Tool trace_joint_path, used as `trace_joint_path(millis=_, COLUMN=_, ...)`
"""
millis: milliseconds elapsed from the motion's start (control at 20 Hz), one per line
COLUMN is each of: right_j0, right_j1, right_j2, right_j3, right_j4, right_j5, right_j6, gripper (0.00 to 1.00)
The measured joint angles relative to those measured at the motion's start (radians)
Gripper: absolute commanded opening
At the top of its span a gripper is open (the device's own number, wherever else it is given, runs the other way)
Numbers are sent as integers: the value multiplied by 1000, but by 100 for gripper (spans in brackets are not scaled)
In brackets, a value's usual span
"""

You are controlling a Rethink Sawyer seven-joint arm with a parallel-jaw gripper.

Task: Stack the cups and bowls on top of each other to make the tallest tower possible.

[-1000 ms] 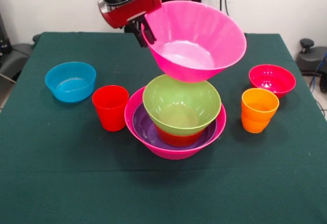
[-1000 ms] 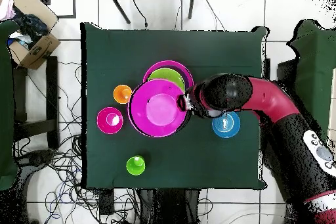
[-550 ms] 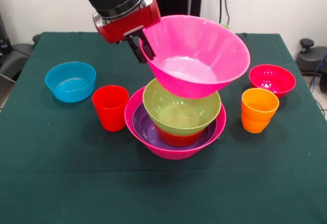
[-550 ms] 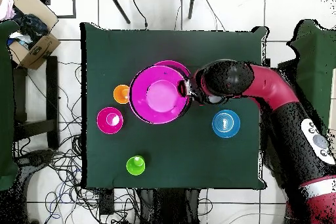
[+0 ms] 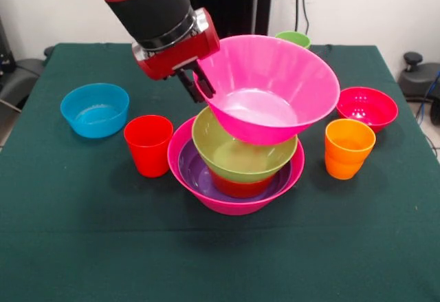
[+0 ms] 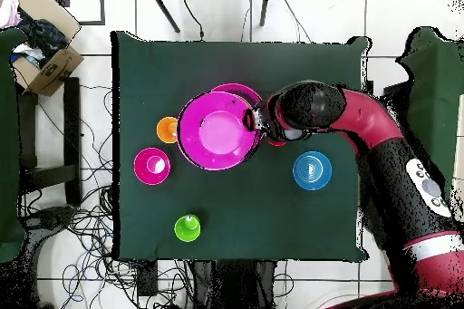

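Lowering pink bowl onto the tower.
Gripper pinches the bowl's rim at its 9 o'clock, front view; bowl tilted, underside just over the lime green bowl nested in purple and pink. Needs levelling and centring. Glossy, slippery plastic; round, tapered walls.

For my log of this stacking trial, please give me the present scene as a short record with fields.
gripper: shut on the rim of the held pink bowl
held pink bowl: tilted, low over the green bowl; contact cannot be told
tower: base pink bowl, then purple bowl, orange-red bowl, green bowl on top
loose on the table: blue bowl, red cup, orange cup, crimson bowl, green cup
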Motion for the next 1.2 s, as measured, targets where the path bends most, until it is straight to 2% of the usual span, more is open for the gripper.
trace_joint_path(millis=450, right_j0=-2, right_j1=45, right_j2=-2, right_j3=-1, right_j4=-15, right_j5=0, right_j6=0, gripper=0)
trace_joint_path(millis=1200, right_j0=-2, right_j1=63, right_j2=-2, right_j3=-27, right_j4=-22, right_j5=0, right_j6=0, gripper=0)
